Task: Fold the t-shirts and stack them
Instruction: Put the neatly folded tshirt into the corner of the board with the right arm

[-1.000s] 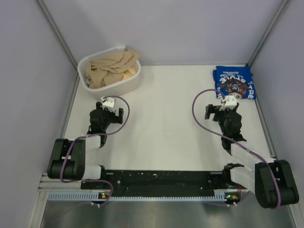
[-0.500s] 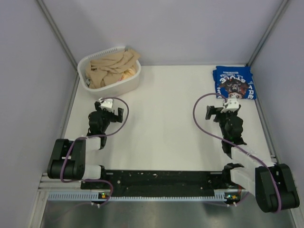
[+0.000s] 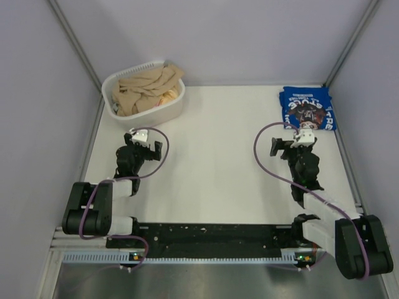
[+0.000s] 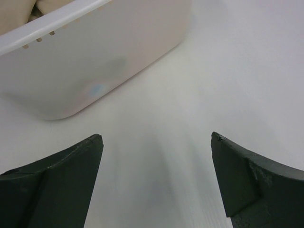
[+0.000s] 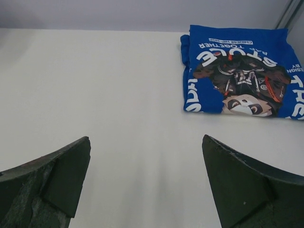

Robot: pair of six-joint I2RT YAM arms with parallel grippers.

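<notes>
with a folded blue t-shirt (image 3: 307, 109) lying far right, left gripper (image 4: 156, 156) and right gripper (image 5: 146, 154) both spread and empty, the left should clear the basket (image 3: 169, 111) rim (tan cloth (image 3: 144, 87) heaped inside) before pinching one garment.

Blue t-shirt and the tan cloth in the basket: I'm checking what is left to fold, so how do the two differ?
The blue t-shirt lies folded flat on the table; the tan cloth is crumpled in the white basket. The blue t-shirt bears white lettering and a dark graphic; the tan cloth looks plain. The blue t-shirt sits far right, the tan cloth far left. Both are cloth at the far edge.
</notes>
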